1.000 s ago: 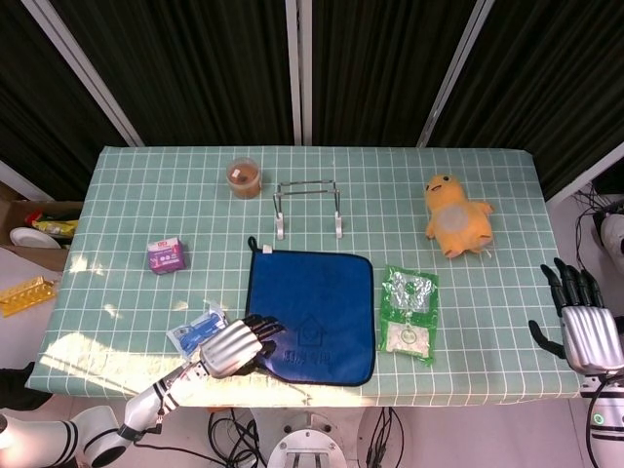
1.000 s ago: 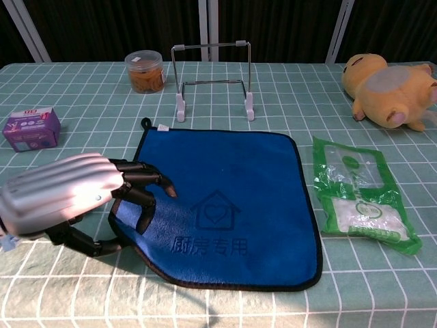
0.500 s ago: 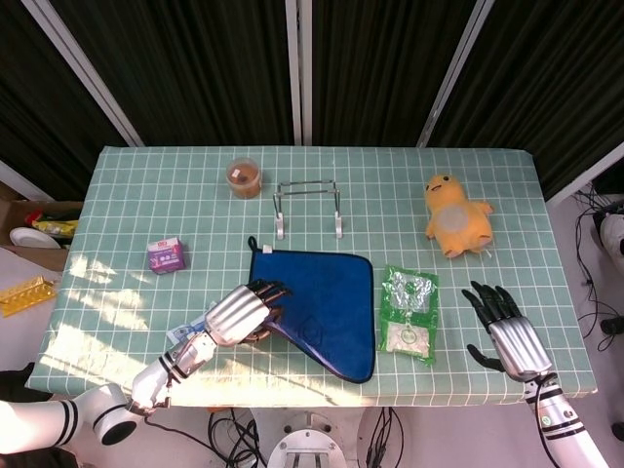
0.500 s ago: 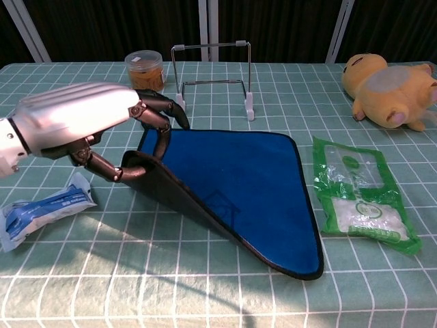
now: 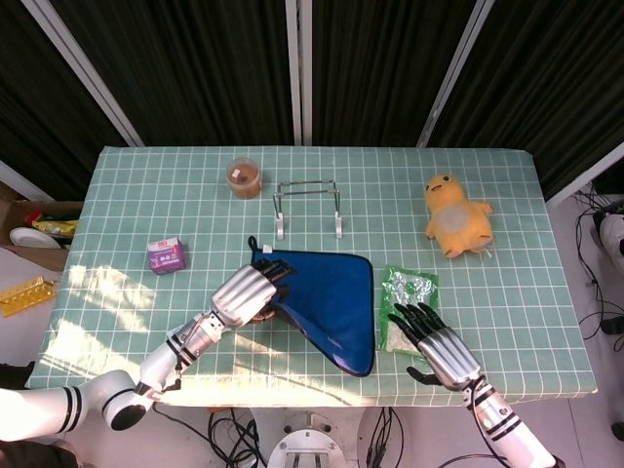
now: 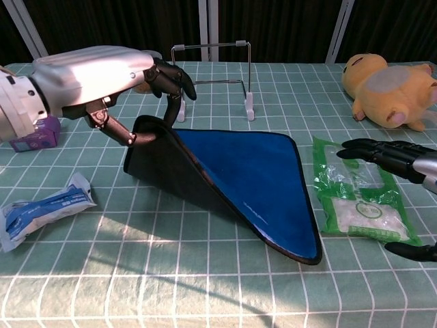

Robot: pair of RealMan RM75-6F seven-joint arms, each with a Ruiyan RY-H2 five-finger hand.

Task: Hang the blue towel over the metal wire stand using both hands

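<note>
The blue towel (image 5: pixel 336 297) (image 6: pixel 256 174) lies in the middle of the table. Its left side is lifted and folded over, so the dark underside shows, while its right edge stays on the cloth. My left hand (image 5: pixel 249 291) (image 6: pixel 95 72) grips that raised left edge between thumb and fingers, above the table. The metal wire stand (image 5: pixel 308 207) (image 6: pixel 212 76) stands upright just behind the towel, with nothing on it. My right hand (image 5: pixel 439 346) (image 6: pixel 396 160) hovers to the right of the towel with its fingers spread and holds nothing.
A green packet (image 5: pixel 409 292) (image 6: pixel 355 198) lies under my right hand. A yellow plush (image 5: pixel 453 214) sits at the back right. An orange-filled jar (image 5: pixel 244 177) and a purple box (image 5: pixel 166 255) are on the left. A blue-white packet (image 6: pixel 44 208) lies near the front left.
My left hand has lifted the towel's left edge higher and carried it toward the stand. My right hand has come in from the far right to above the green packet.
</note>
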